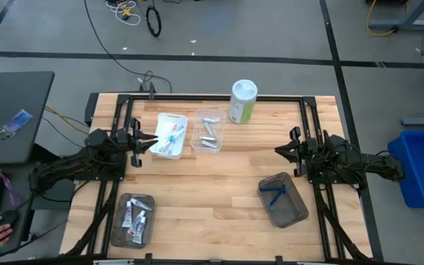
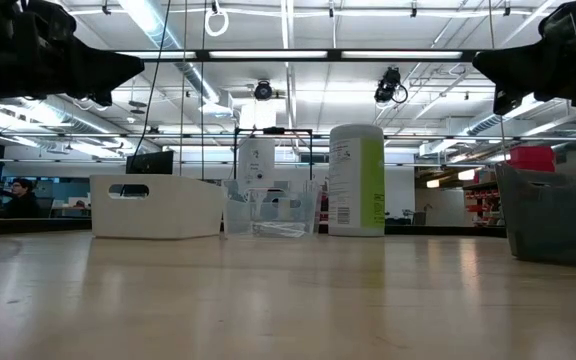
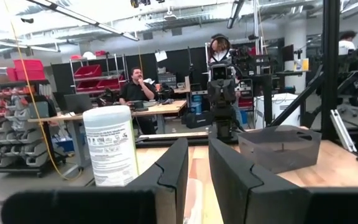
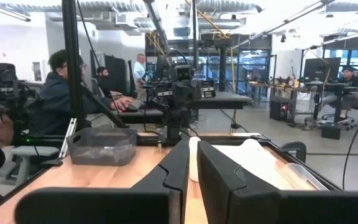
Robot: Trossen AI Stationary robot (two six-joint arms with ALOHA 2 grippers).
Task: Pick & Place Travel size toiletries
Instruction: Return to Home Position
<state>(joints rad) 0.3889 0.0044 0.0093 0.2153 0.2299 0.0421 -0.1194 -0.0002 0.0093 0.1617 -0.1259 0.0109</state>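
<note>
Wood tabletop (image 1: 219, 184) lies open between the arms | left gripper (image 1: 150, 143) at 9 o'clock, fingers slightly parted, empty, just beside white tray (image 1: 160, 116) holding toothbrushes (image 1: 171, 137) at 11 | right gripper (image 1: 280, 151) at 3, likewise parted, empty | clear tray (image 1: 209, 111) and canister (image 1: 243, 101) near 12 | tubes (image 1: 135, 215) in grey tray (image 1: 132, 196) at 7 | razor (image 1: 274, 193) in other grey tray (image 1: 291, 212) at 5

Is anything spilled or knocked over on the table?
Nothing is spilled. The canister stands upright and the toiletries all lie inside bins. Only the grey bin holding the blue razor sits a bit crooked to the table edge. The left gripper and right gripper hang at the table's sides.
</note>
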